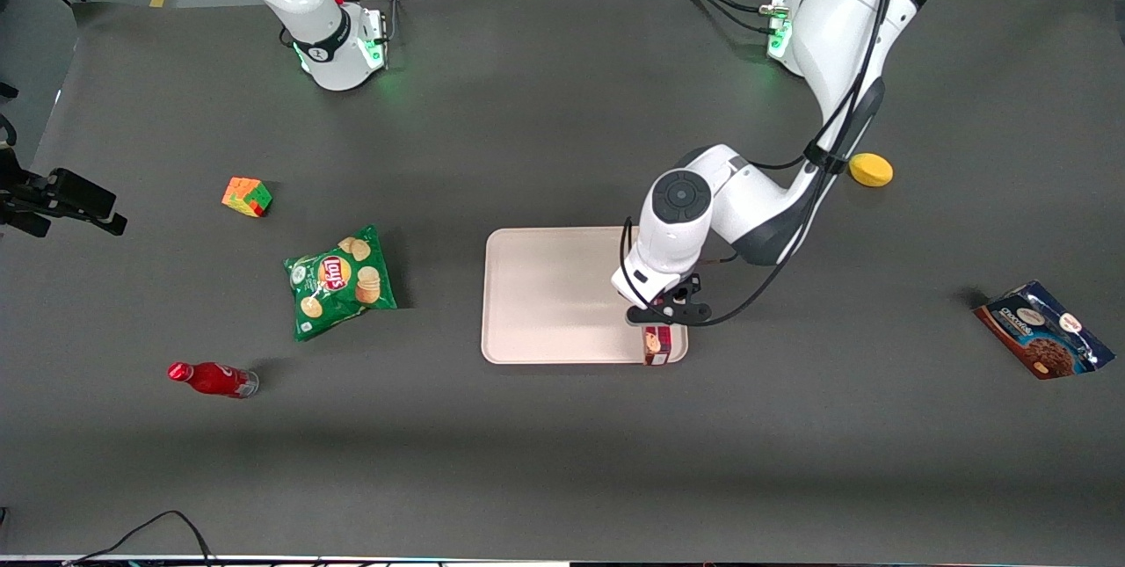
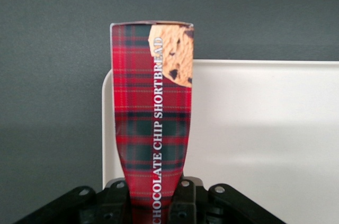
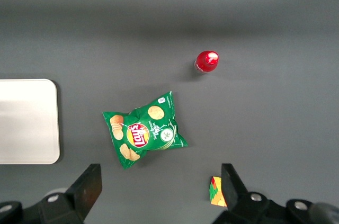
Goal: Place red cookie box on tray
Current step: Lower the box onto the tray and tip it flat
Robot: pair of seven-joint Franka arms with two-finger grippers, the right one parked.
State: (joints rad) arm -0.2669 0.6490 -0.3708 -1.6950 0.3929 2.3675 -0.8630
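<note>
Cookie box [image 1: 657,345] gripped in the gripper [image 1: 661,327], poking out below the wrist over the tray [image 1: 549,294], at the tray's near corner toward the working arm's end. Only the box's short near end visible from the front, the rest hidden under the arm [image 1: 703,215]. Cannot tell whether the box touches the tray or hangs just above it. On the table [image 1: 562,461], toward the parked arm's end: green chip bag [image 1: 338,281] beside the tray, cube [image 1: 247,196] farther from the camera than the bag, red bottle [image 1: 212,379] standing nearer to the camera than the bag. Toward the working arm's end: yellow disc [image 1: 870,170] beside the arm, blue cookie bag [image 1: 1043,330] well apart from the tray.

Left wrist view: box [image 2: 152,113] clamped at one end between the two fingers [image 2: 183,203], jaws closed on its sides, plaid face and "CHOCOLATE CHIP SHORTBREAD" lettering showing, cookie picture at the free end. Box lying across the rounded corner of the tray [image 2: 265,128], its free end reaching past the rim over the dark table [image 2: 53,75].

Right wrist view: tray edge [image 3: 32,123], chip bag [image 3: 142,131], bottle [image 3: 206,61] seen cap-on, cube corner [image 3: 217,192] by the parked fingers. Cookie box and working gripper out of this view.
</note>
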